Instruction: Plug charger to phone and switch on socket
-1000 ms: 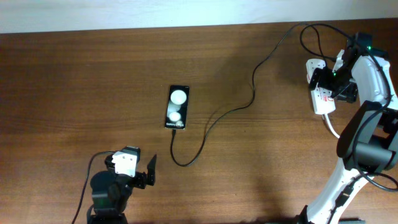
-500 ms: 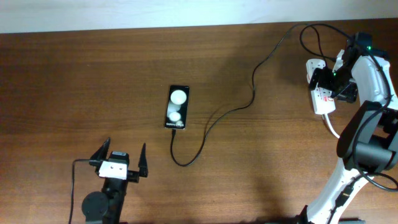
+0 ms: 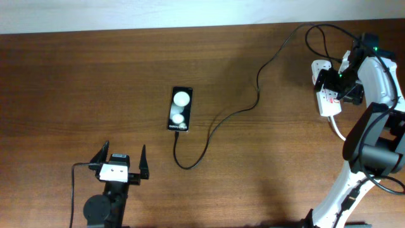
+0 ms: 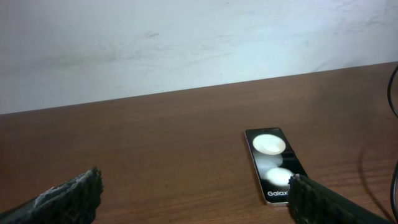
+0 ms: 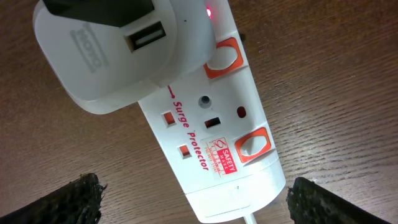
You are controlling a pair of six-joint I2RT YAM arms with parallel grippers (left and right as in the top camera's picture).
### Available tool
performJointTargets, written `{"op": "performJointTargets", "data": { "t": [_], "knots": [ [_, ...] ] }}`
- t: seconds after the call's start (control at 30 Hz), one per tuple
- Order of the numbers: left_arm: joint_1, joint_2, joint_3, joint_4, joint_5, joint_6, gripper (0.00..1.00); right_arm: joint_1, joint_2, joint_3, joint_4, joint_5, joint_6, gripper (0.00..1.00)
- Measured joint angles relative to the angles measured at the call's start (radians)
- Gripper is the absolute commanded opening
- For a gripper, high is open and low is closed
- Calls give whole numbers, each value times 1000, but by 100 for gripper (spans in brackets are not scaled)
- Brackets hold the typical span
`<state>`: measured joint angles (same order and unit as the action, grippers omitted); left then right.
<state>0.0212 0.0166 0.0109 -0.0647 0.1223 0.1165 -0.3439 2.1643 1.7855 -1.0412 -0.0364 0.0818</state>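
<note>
We see a dark brown wooden table [image 3: 95, 76] with a fine grain, and along its far edge a pale, plain wall [image 4: 186, 37]. A small black glossy rectangular phone [image 3: 180, 109] lies flat near the middle of the table. It is face up, with two round white reflections and small white lettering at its near end. The long thin black charger cable [image 3: 234, 113] meets that near end of the phone, loops just below it and winds away to the phone's right. We cannot tell whether its tip is fully seated.

Well to the right of the phone lies the white elongated plastic socket strip [image 5: 211, 143]. A bulky white adapter [image 5: 118, 50] is plugged in at one end, and the strip carries two orange-red rocker switches [image 5: 255, 144]. A small red lamp [image 5: 208, 10] glows beside the adapter. A thick white cord [image 3: 337, 128] leaves the strip's near end.

The left gripper [image 3: 121, 159] sits near the table's front edge, below and left of the phone and well apart from it. Its two black fingers [image 4: 68, 199] are spread wide and hold nothing. The right gripper [image 5: 196, 199] hangs over the socket, far to the right of the phone. Its fingers [image 5: 78, 196] stand wide apart on either side of the strip's end, and in the wrist view they touch nothing.
</note>
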Motion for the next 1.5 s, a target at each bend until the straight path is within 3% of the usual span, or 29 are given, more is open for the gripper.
{"op": "performJointTargets", "data": {
  "t": [1.37,1.5],
  "knots": [
    [0,0,0,0,0,0,99,0,-1,0,0,0,0,99],
    [0,0,0,0,0,0,99,3,-72,-5,-2,0,0,99]
  ]
}}
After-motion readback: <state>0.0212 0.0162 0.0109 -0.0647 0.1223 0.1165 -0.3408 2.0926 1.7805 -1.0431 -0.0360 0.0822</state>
